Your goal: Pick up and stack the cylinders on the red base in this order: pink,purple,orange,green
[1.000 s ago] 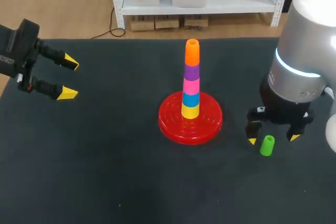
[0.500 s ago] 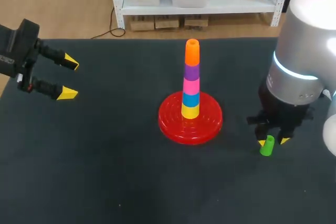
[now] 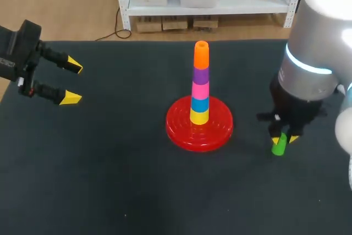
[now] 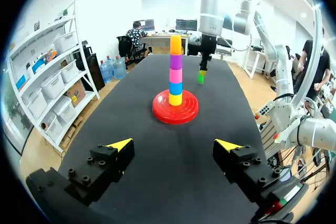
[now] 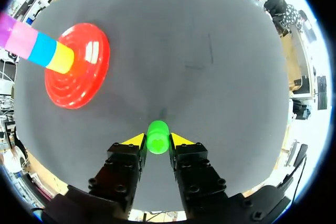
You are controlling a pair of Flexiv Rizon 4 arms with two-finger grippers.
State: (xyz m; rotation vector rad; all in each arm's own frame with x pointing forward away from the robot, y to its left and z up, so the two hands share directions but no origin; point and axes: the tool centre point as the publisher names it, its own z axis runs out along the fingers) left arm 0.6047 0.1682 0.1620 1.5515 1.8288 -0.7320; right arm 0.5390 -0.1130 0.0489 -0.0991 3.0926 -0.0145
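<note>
Clamping a short, glossy green plastic cylinder (image 5: 157, 136) from both sides, the right gripper (image 3: 284, 138) holds it. The left gripper (image 3: 72, 82) has its fingers spread apart.

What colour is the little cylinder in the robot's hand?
Green. The small cylinder shows best in the right wrist view, in the right hand.

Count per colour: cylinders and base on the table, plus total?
yellow cylinder: 1
blue cylinder: 1
pink cylinder: 1
purple cylinder: 1
orange cylinder: 1
green cylinder: 1
red base: 1
Total: 7
</note>
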